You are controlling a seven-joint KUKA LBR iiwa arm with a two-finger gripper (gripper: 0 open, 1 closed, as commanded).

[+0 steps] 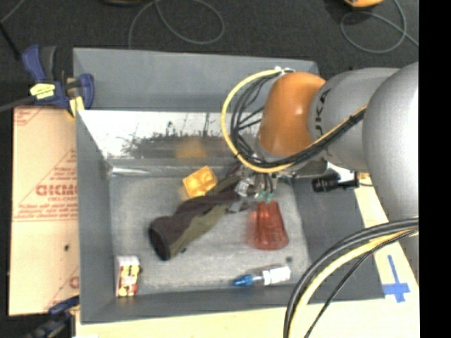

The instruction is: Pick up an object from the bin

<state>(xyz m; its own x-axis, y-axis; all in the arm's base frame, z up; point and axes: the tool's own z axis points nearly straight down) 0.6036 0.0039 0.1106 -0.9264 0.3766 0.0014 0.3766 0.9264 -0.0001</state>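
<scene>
Camera view: hand [255, 191], grip unclear, low over grey bin [211, 263]; dark sock [190, 225], red cone [268, 229] just beside; dark floor [268, 20] beyond.

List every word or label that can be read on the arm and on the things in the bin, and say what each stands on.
"UK": dark letters on the arm, beside the orange cover; the rest is hidden by cables.
Small box, at the view's lower left: red and yellow print, too small to read.
Tube with a blue cap: white label, too small to read.
Yellow block, sock, red cup: no text seen.
</scene>
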